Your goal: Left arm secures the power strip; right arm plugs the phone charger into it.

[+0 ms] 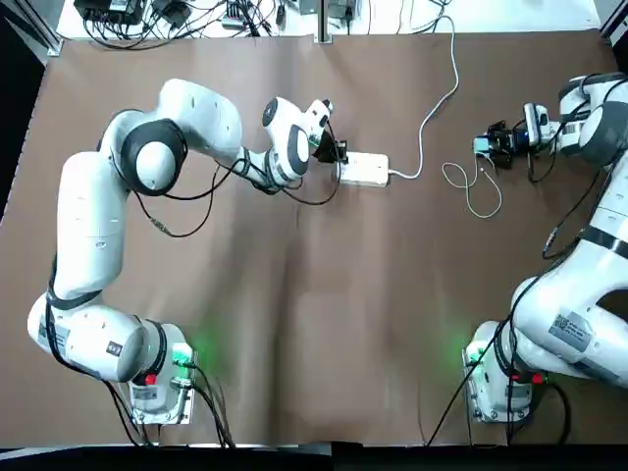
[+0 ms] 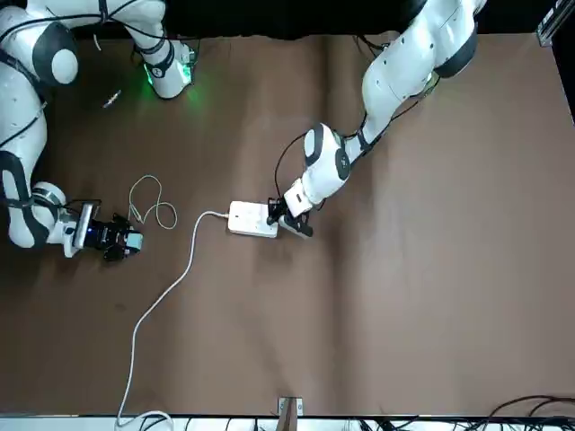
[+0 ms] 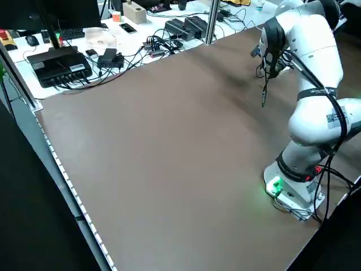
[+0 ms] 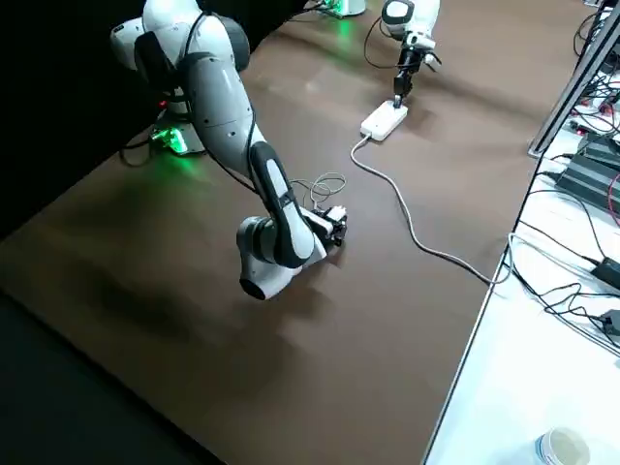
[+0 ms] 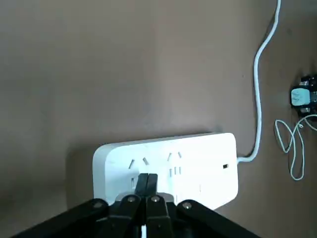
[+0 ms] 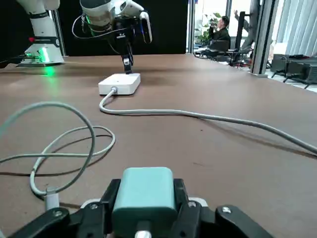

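Brown matting covers the desk [image 1: 294, 324], with tangled cables and electronics along its far edge. Near the middle lies the power strip [image 1: 364, 170], flat, sockets facing up, its thick white cord [image 1: 432, 103] running off toward the far edge. The left arm [image 1: 147, 157] reaches across so that the left gripper [image 1: 338, 151] comes down on the end of the strip farthest from the cord; in the left wrist view its fingers [image 5: 146, 186] are pressed together with no gap, tips on the strip's top face, holding nothing between them. Well apart from the strip, toward the robot's right, the right arm [image 1: 589, 255] bends low over the desk, and the right gripper [image 6: 143, 210] is clamped on the teal-grey phone charger [image 6: 144, 192], held just above the surface. The charger's thin pale cable [image 1: 476, 186] lies in loose loops on the desk beside that gripper, between it and the white cord.
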You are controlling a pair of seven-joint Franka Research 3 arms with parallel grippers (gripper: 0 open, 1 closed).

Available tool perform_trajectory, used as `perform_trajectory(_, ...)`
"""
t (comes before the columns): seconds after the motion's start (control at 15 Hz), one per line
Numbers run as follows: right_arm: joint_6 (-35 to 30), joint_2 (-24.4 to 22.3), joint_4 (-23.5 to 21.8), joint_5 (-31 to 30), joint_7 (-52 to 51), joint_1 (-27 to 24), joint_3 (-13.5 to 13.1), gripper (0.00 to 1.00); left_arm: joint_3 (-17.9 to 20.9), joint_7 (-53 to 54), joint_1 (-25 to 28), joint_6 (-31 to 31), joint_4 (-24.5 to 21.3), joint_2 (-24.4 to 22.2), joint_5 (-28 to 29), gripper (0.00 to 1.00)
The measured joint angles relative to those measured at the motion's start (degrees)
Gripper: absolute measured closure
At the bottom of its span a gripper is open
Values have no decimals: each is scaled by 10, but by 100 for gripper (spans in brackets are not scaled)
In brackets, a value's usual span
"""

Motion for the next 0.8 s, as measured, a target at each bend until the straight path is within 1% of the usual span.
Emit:
perform_trajectory(0.07,0,-8,5,-8,16,0,-2,52,0,-3,0,0,0,0,0,99)
perform_trajectory(0.2,0,-39,14,-28,69,0,-3,52,0,-7,0,0,0,0,0,99)
perform_trajectory(0.47,1,-127,20,-69,212,6,-2,52,0,-12,0,0,0,0,-2,99)
perform_trajectory(0.53,15,-166,20,-88,282,16,-1,52,0,-13,0,0,1,0,-3,99)
perform_trajectory(0.8,37,-229,19,-130,427,45,0,52,0,-14,0,0,1,1,-4,99)
